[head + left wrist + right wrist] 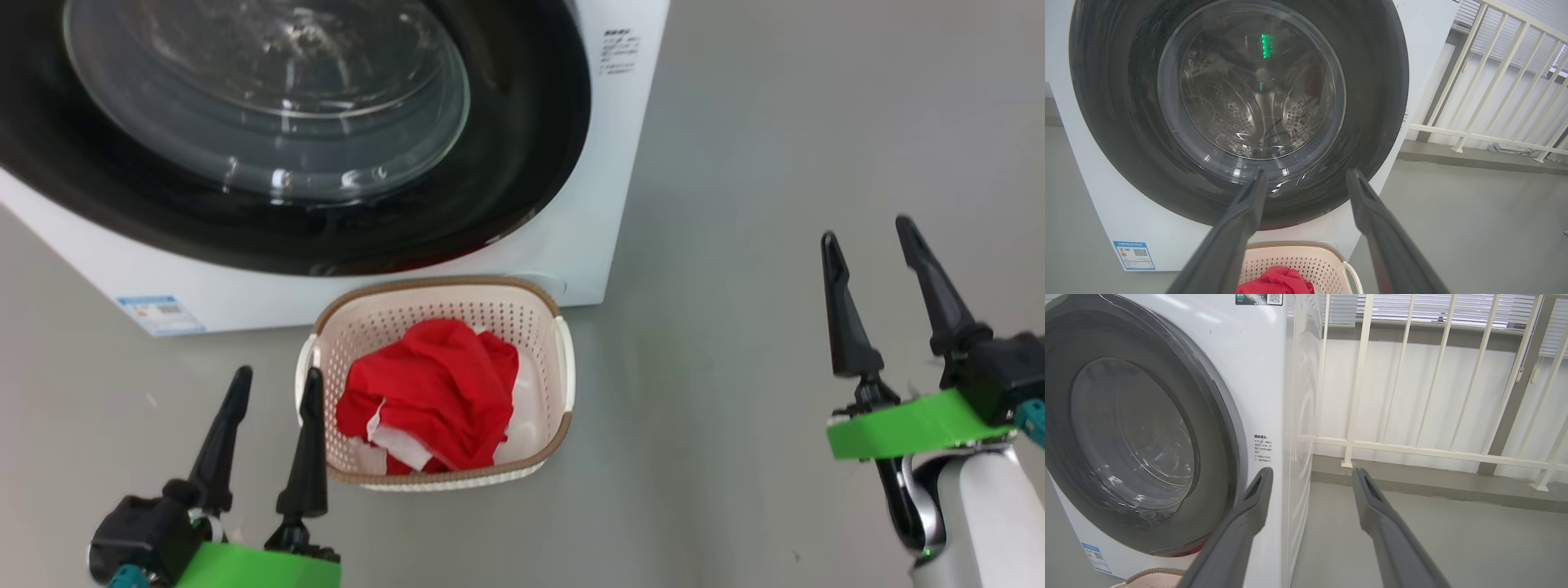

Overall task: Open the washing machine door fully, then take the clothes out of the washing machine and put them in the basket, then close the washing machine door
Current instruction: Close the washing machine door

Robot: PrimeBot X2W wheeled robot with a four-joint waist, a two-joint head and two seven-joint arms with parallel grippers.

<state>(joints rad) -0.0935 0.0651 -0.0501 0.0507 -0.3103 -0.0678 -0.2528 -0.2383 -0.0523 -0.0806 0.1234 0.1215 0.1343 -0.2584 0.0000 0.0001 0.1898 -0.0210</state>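
Head view: washing machine door (269,106) sits flush against the front of the washing machine (571,253), black rim round clear glass. The basket (433,284) is on the grey floor (735,367) just in front of the machine, below the door's lower edge. The clothes (433,392) lie heaped inside it, red with white lining showing. Left gripper (277,374) is at lower left, its 2 fingers spread and empty, inner finger just beside the basket's left rim; can't tell if it touches. Right gripper (867,229) is at right, well apart from basket and machine, fingers spread, nothing between them. Blue label (159,312) on the machine's lower left.

Left wrist view: fingers apart, pointing at the door's lower rim. Perforated steel drum (1249,114) shows through the glass. Basket top and a bit of red cloth are at the bottom edge between the fingers. White railing (1494,81) at right.

Right wrist view: fingers apart, holding nothing, aimed at the machine's right front corner, with the railing behind. Door flush here too. Small printed notice (1261,449) beside the door rim. Basket rim at the bottom left.
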